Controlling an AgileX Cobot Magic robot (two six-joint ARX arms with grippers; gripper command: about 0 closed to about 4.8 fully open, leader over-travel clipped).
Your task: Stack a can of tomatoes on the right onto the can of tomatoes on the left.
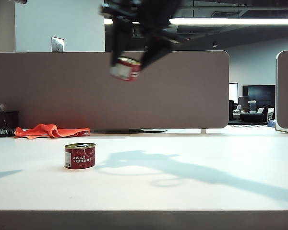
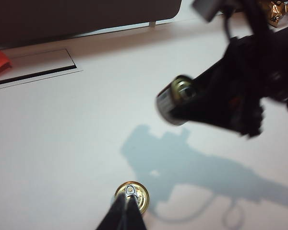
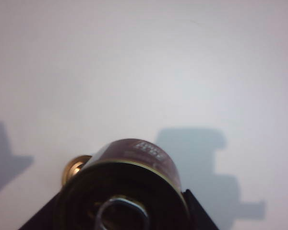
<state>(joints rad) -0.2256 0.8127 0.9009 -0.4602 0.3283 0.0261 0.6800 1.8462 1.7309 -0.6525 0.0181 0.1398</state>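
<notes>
right gripper (image 1: 134, 57) clamped on carried can (image 1: 126, 68) (blurred) high above table (image 1: 182, 191); standing can (image 1: 79, 155) below-left | left gripper (image 2: 126, 211) fingers pressed together, nothing held

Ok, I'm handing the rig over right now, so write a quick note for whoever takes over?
Right gripper: shut on the carried can, high in the air, tilted.
Left gripper: shut, empty, held high off to the left of the table can.
Table can: upright on the white table, left of centre.
Done: right-hand can picked up.
Left: bring it over the table can, level it, set it on top, release.
</notes>
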